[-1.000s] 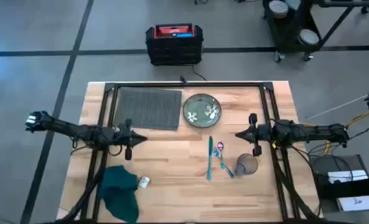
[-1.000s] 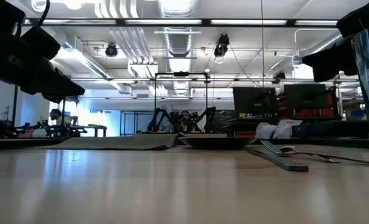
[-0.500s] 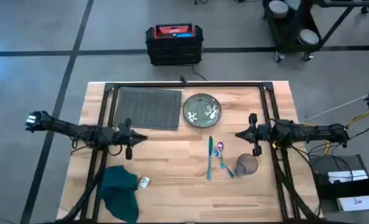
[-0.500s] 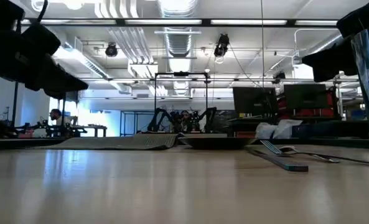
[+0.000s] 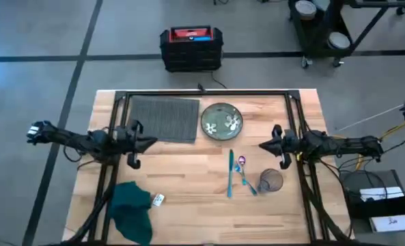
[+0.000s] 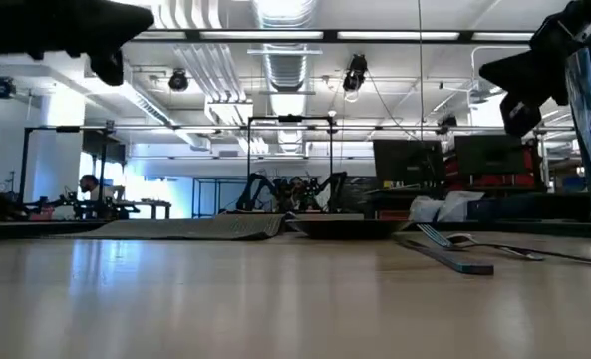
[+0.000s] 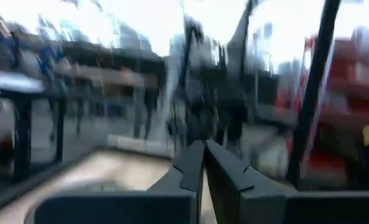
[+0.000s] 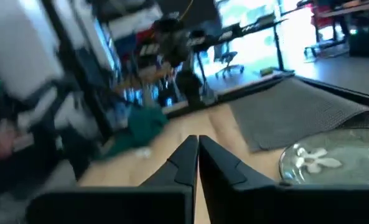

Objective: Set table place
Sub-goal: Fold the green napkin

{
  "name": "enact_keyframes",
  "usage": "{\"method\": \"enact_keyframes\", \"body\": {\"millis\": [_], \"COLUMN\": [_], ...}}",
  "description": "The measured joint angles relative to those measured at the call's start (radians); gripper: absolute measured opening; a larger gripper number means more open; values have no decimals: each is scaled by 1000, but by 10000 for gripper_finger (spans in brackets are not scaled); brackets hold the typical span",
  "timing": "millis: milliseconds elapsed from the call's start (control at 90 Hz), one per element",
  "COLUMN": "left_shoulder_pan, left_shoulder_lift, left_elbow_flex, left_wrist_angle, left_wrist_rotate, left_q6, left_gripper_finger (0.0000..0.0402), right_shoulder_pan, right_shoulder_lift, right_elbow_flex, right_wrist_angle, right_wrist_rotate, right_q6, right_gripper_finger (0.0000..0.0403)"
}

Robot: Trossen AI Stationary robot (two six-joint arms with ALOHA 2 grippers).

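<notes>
The dark grey ribbed placemat (image 5: 162, 117) lies flat at the far left of the wooden table (image 5: 188, 178). A green flowered plate (image 5: 221, 121) rests on the wood beside its right edge. My left gripper (image 5: 152, 142) hovers shut over the wood, just near of the placemat's near edge and holding nothing. My right gripper (image 5: 261, 145) hovers shut to the right of the plate and the cutlery, and is also empty. The right wrist view shows the plate (image 8: 333, 162) and placemat (image 8: 296, 112) ahead of the shut fingers (image 8: 185, 163).
A blue knife (image 5: 230, 174), a spoon (image 5: 244, 175) and an upright glass (image 5: 271, 181) sit near of the plate. A dark green napkin (image 5: 131, 208) lies crumpled at the near left, with a small white item (image 5: 158, 199) beside it. A red-topped black box (image 5: 191, 48) stands on the floor beyond.
My left gripper has risen and moved toward the table's far edge, nearer the placemat, staying shut. My right gripper has risen slightly. The things on the table have not moved.
</notes>
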Motion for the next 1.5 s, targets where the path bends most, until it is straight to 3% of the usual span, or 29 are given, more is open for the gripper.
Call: {"method": "enact_keyframes", "body": {"millis": [233, 389, 544, 711, 922, 1111, 1367, 1500], "left_shoulder_pan": [0, -13, -52, -149, -296, -402, -433, -434], "left_shoulder_lift": [323, 506, 615, 683, 756, 835, 969, 1044], "left_elbow_flex": [503, 708, 751, 728, 719, 695, 668, 636], "left_wrist_angle": [-937, -1266, -1308, -1308, -1305, -1296, -1285, -1266], "left_wrist_rotate": [40, 288, 493, 628, 628, 599, 527, 504], "left_q6": [-277, -439, -589, -748, -885, -965, -907, -840], "left_gripper_finger": [0, 0, 15, 69, 147, 185, 195, 160], "right_shoulder_pan": [0, 0, 0, 0, 0, 0, 0, 0], "right_shoulder_lift": [1, 3, 3, 3, 3, 30, 99, 111], "right_elbow_flex": [1, 1, 1, 1, 1, 1, 1, 1], "right_wrist_angle": [34, 34, 31, 20, -29, -31, -29, -16], "right_wrist_rotate": [7, 7, 8, 7, 8, 8, 8, 8], "right_q6": [64, 64, 63, 62, 60, 61, 39, -11], "right_gripper_finger": [0, 0, 0, 0, 0, 12, 102, 144]}}
